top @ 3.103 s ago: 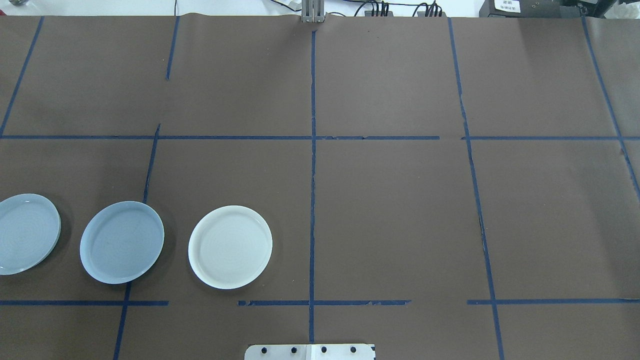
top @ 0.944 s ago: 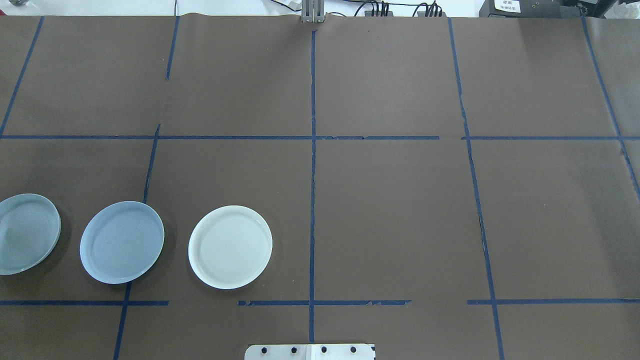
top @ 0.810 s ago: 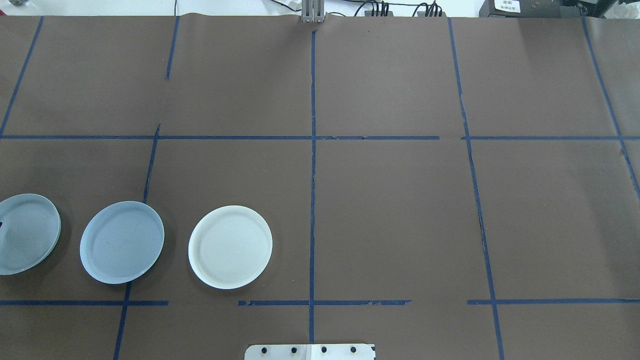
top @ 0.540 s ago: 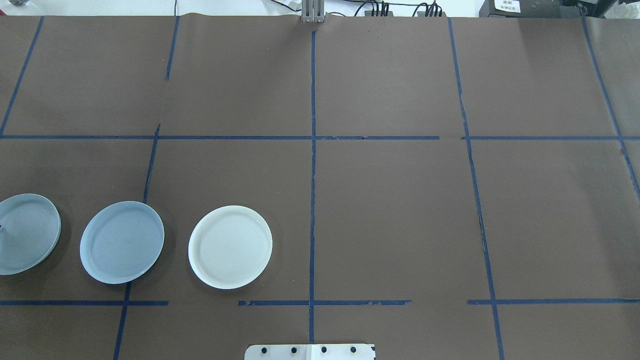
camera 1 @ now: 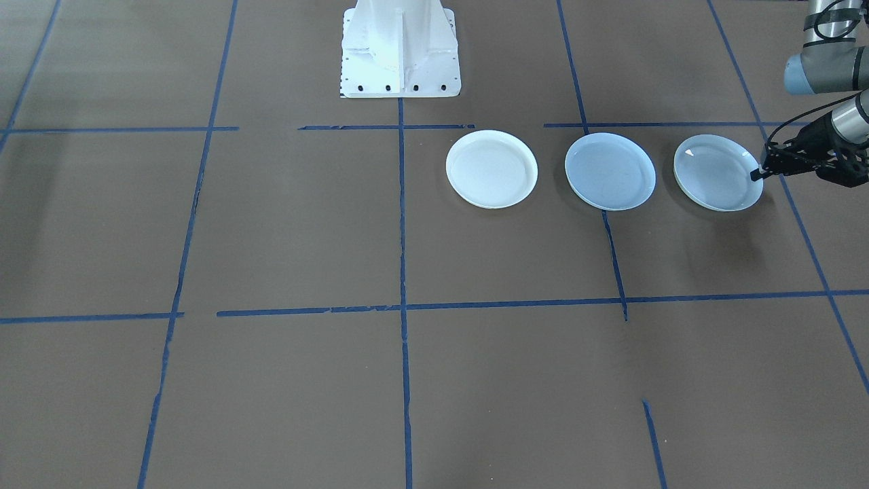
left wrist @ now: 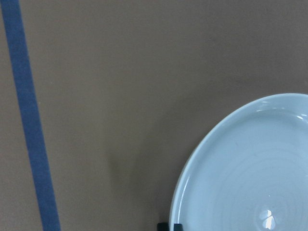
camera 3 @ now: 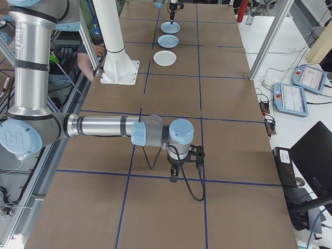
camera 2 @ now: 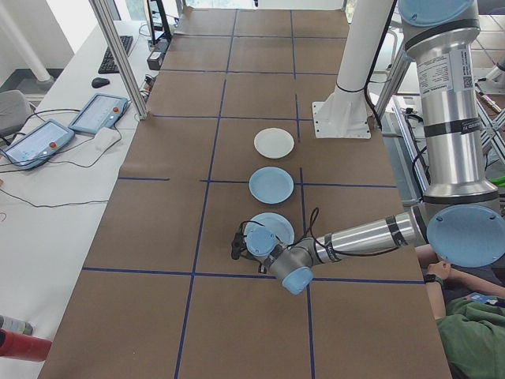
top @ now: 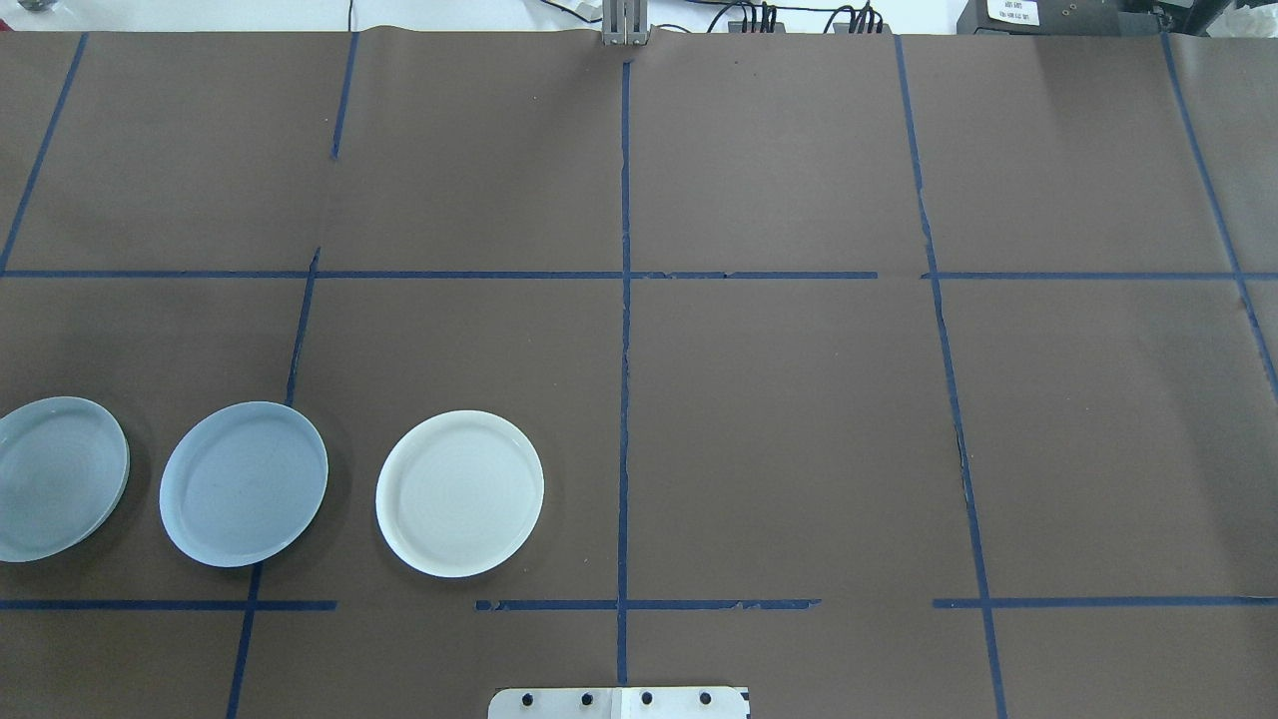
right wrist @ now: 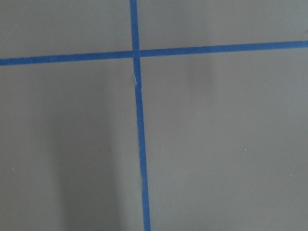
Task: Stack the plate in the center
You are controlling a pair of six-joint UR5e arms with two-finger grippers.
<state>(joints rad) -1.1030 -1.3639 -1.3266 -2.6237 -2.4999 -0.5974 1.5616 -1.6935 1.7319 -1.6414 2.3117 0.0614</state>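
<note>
- The round, shallow, pale blue plate with a smooth matte face [top: 244, 484] lies flat on the brown paper-covered table [top: 779, 419]. In the overhead view it sits in the left half, near the robot's edge, and nothing is stacked on it.
- It is the middle of three plates in a row. The round white plate [top: 459, 493] lies to its right, and the glossy grey-blue plate with concentric rings [top: 55, 479] lies to its left. Bare table shows between all three.
- The matte plate overlaps a blue tape line [top: 300, 330] of the table's grid.
- The left gripper [camera 1: 759, 174] reaches in low from the table's left end. Its dark tip meets the outer rim of the glossy ringed plate, on the side away from the matte plate.
- Its fingers look drawn to a narrow point there. I cannot tell whether they pinch the rim or only touch it.
- The left wrist view shows the ringed plate's rim at lower right, with a dark fingertip [left wrist: 169, 226] at the bottom edge.
- The right gripper [camera 3: 174, 176] hangs over bare table on the right, far from the plates and pointing down. I cannot tell whether its fingers are released or clenched.
- The robot's white base mount [camera 1: 399, 47] stands at the near edge, to the right of the white plate.
</note>
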